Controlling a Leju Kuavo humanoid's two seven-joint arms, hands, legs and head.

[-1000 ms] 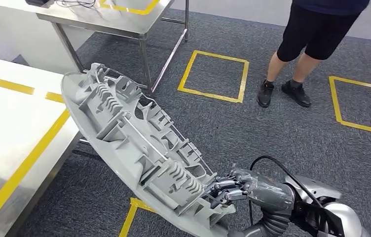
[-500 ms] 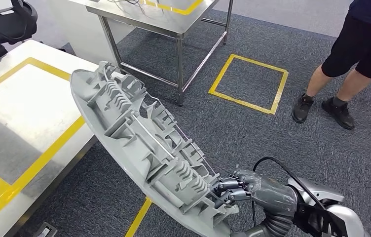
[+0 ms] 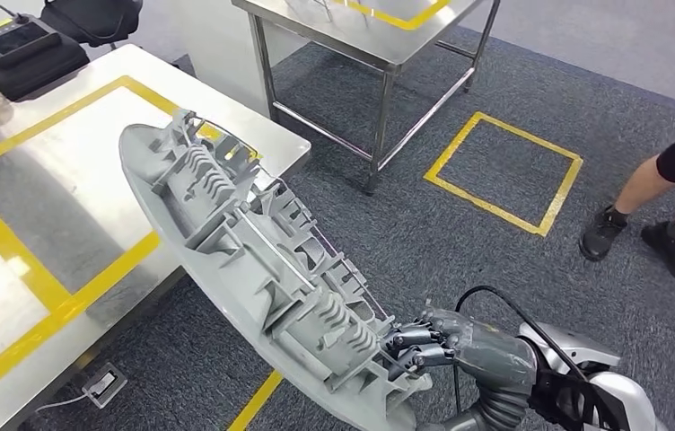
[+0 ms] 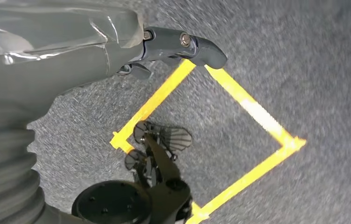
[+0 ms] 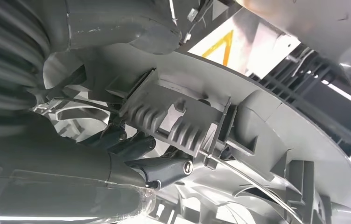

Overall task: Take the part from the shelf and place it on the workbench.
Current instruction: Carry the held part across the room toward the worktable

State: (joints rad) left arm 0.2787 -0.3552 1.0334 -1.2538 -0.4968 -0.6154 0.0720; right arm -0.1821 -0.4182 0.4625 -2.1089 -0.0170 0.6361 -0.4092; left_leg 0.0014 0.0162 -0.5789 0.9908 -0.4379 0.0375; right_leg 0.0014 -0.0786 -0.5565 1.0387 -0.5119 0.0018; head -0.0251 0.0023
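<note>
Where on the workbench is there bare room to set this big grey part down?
Bare steel lies inside the yellow tape outline on the workbench, under the part that the right hand holds. The far left corner is crowded by a black case.

A steel table point(image 3: 379, 45) is standing at the top centre on grey carpet point(image 3: 460, 242). A yellow tape square point(image 3: 504, 171) is lying right of it. A person's legs point(image 3: 666, 202) are showing at the right edge. Black cases point(image 3: 33, 54) are sitting upper left.
</note>
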